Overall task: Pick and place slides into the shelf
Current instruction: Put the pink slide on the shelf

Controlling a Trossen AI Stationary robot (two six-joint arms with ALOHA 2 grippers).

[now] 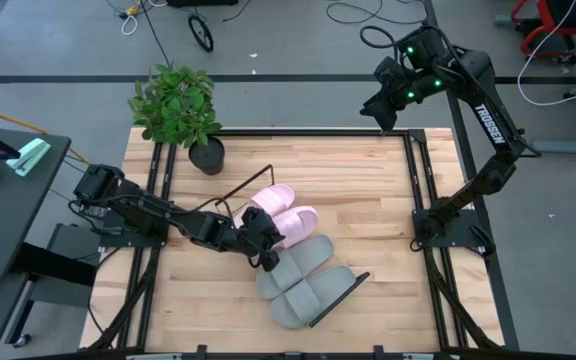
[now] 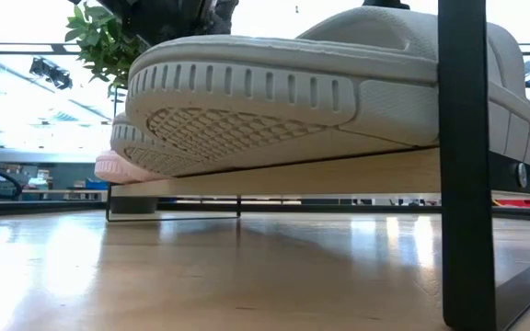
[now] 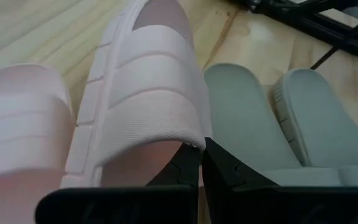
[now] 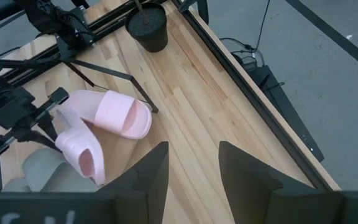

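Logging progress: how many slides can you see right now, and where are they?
4. All lie side by side on the shelf: pink slide at the far end, second pink slide at the left gripper, then grey slide and end grey slide. None looks hidden.

4 slides [image 1: 293, 255] in row on shelf [image 1: 336, 298].

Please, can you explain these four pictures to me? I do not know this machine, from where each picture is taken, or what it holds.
Two robot arms work at a wooden table. One picture looks down from above, one looks level across the tabletop, and one comes from each wrist. Two pink slides and two grey slides lie on the shelf, near a potted plant. The left gripper, jaws shut, pinches the strap edge of one pink slide. The right gripper waits open and empty over the table's far corner.
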